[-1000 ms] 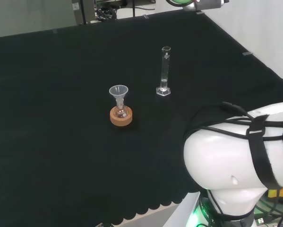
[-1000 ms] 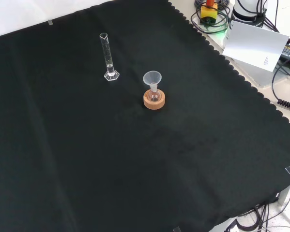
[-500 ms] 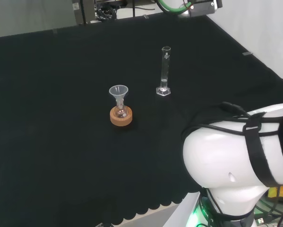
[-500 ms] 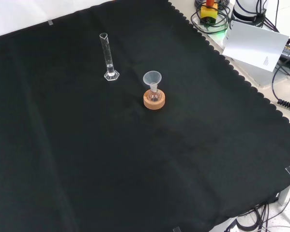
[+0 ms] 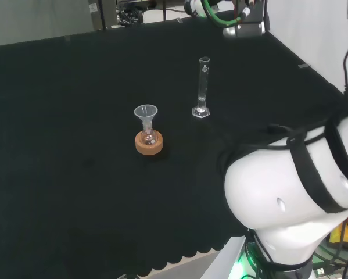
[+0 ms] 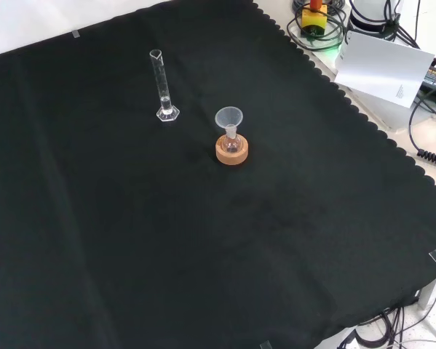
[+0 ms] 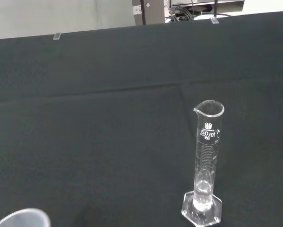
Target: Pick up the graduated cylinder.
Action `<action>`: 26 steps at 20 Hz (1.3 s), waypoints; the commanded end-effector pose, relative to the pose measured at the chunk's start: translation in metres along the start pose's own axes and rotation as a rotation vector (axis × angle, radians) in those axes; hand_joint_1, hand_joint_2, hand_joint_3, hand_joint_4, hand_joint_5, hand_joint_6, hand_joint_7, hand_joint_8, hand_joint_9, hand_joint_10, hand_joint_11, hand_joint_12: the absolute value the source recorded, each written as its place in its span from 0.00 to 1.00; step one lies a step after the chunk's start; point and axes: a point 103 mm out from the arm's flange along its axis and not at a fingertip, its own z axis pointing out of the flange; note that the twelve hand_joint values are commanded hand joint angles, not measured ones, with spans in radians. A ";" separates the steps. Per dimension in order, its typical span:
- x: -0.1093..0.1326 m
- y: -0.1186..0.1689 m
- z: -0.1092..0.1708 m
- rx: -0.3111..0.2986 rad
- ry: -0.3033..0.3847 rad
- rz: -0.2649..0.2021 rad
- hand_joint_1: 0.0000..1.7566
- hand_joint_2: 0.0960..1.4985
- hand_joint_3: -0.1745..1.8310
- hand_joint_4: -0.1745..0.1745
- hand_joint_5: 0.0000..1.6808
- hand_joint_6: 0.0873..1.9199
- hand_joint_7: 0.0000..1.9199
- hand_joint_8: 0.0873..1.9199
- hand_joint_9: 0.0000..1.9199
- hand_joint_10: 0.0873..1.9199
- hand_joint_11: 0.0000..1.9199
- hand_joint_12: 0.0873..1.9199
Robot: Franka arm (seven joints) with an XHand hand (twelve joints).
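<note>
The graduated cylinder (image 5: pixel 203 87) is a slim clear tube on a hexagonal foot, and it stands upright on the black cloth. In the front view the cylinder (image 6: pixel 161 83) is at the upper left. The wrist view looks at the cylinder (image 7: pixel 206 165) from close by, with its spout and printed scale plain; it holds a little clear liquid. At the head view's top edge, the arm's end with a green cable (image 5: pixel 237 14) hangs above and beyond the cylinder, apart from it.
A small flask with a clear funnel (image 5: pixel 146 113) sits on a cork ring (image 5: pixel 149 143) left of the cylinder in the head view; the funnel (image 6: pixel 229 118) is also in the front view. The arm's white link (image 5: pixel 284 192) bulks at the lower right. Cables and a white sheet (image 6: pixel 385 69) lie off the cloth.
The arm's end with the green cable has come lower into the head view's top edge, and the big white link has shifted. The cylinder and the flask have not moved.
</note>
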 end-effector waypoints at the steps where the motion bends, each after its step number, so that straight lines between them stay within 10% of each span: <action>1: -0.054 0.041 0.067 -0.016 0.108 0.009 0.28 0.80 0.02 0.41 0.19 0.00 0.05 0.27 0.19 0.25 0.10 0.69; 26: -0.100 0.044 0.167 -0.010 0.406 -0.107 0.39 0.70 0.00 0.38 0.21 0.00 0.10 0.29 0.22 0.30 0.14 0.68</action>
